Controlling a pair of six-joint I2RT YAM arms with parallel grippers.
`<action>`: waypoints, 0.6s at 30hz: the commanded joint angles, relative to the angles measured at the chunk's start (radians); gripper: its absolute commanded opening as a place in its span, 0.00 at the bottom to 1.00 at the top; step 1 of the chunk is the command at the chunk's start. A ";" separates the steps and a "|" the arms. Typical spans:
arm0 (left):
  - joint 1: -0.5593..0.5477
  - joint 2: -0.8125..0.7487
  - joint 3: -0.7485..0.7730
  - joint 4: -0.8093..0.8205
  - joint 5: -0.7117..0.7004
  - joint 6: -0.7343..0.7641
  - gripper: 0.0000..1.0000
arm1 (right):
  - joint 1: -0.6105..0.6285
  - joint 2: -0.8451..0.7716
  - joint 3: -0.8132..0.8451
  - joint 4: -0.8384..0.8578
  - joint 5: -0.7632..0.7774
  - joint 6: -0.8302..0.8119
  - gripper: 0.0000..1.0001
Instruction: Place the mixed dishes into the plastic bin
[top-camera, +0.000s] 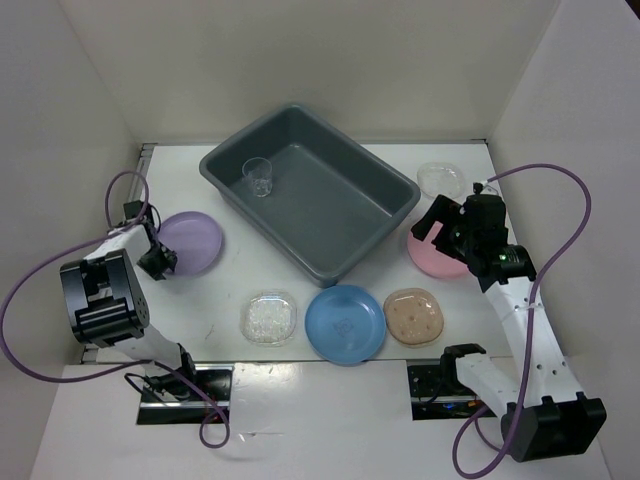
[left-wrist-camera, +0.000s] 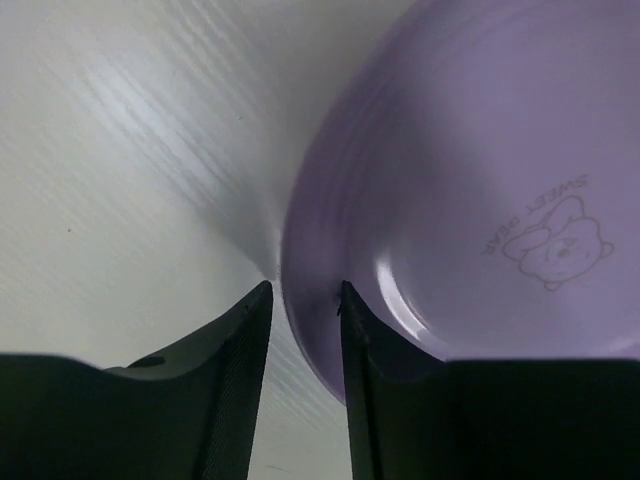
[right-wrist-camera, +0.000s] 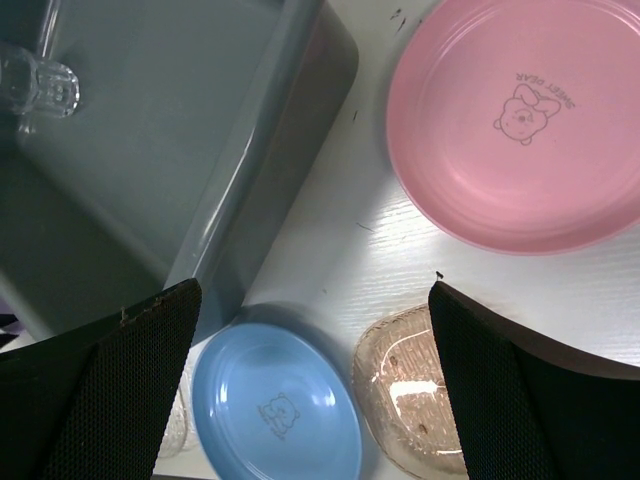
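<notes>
Lavender plate (left-wrist-camera: 480, 180) at centre left, left gripper (left-wrist-camera: 303, 290) fingers close together astride its rim, grip unclear, right gripper (right-wrist-camera: 315, 288) spread wide over pink plate (top-camera: 430, 260) at right, bin (top-camera: 330, 215) mid-frame holding clear cup (top-camera: 258, 176), blue plate (top-camera: 344, 323) and tan dish (top-camera: 413, 316) below it

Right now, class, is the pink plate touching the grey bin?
Apart. The right wrist view shows a strip of bare white table between the pink plate and the bin.

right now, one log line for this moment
left gripper astride lavender plate rim, grip unclear | right gripper open near pink plate | clear cup in bin
</notes>
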 joint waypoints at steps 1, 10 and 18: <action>-0.001 0.005 -0.020 0.070 0.038 -0.054 0.38 | -0.006 -0.015 -0.003 0.030 -0.004 -0.008 1.00; -0.001 0.014 -0.029 0.072 0.006 -0.074 0.00 | -0.006 -0.024 -0.003 0.030 0.005 -0.008 1.00; 0.110 -0.241 0.121 -0.064 -0.171 -0.196 0.00 | -0.006 -0.024 -0.003 0.039 -0.004 -0.008 1.00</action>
